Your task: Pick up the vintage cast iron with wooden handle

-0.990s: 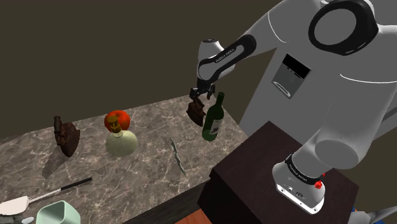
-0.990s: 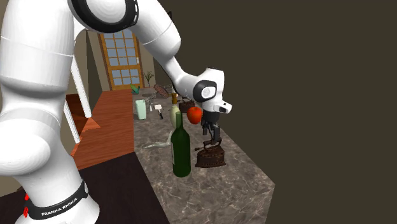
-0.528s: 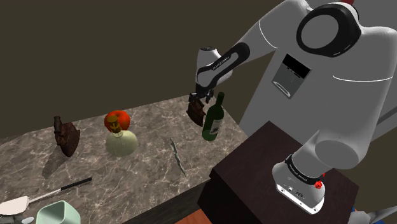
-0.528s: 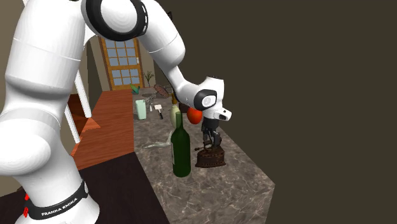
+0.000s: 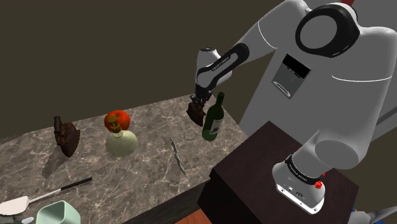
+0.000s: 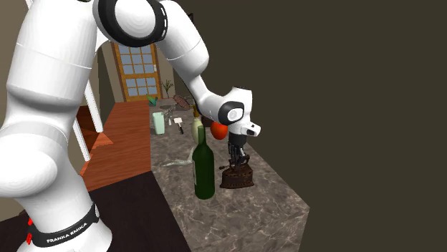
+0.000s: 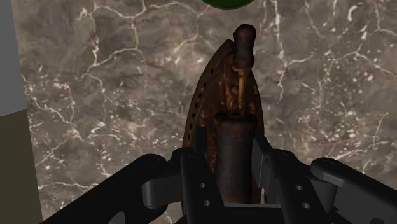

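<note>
A rusty brown cast iron (image 5: 196, 113) with a dark wooden handle (image 7: 232, 153) stands on the marble counter (image 5: 153, 172) next to a green bottle (image 5: 212, 119). My gripper (image 5: 200, 102) has come down on it from above. The wrist view has the black fingers (image 7: 193, 159) on either side of the handle, clasping it, and the iron's body (image 7: 229, 95) points away from my gripper (image 7: 228, 143). From the second exterior view the iron (image 6: 237, 177) rests flat on the counter under the gripper (image 6: 236, 161).
The bottle (image 6: 204, 166) stands close beside the hand. A second, similar iron (image 5: 65, 137) sits at the shoulder view's left. A pale round vase (image 5: 119, 141) with a brownish-gold top, a knife (image 5: 177, 156), a spatula (image 5: 44, 194) and a green mug (image 5: 57, 213) share the counter. The dark stand (image 5: 280, 184) is alongside.
The hand dropped a little onto the iron near the bottle and its fingers closed on the handle. The iron has not moved.
</note>
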Controlling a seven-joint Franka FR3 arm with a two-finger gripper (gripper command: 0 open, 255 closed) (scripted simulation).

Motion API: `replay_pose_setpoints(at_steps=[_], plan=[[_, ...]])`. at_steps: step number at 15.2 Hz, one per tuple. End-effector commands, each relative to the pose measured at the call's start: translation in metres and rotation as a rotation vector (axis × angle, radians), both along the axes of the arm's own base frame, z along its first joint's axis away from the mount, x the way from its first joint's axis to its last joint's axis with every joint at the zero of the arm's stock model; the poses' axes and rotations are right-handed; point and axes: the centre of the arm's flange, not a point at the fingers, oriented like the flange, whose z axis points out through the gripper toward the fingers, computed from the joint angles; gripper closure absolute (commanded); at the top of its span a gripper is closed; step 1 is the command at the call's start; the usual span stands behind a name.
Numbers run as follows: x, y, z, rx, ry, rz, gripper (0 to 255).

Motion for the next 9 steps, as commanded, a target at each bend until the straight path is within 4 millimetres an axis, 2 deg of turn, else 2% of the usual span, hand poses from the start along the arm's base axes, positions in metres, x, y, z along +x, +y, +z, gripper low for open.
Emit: replay_pose_setpoints(at_steps=[1,3,9], plan=[[0.000,0.000,0.000,0.000,0.001,0.000,255],[0.000,0.000,0.000,0.000,0.001,0.000,255],[0.000,0.000,0.032,0.000,0.001,0.000,255]])
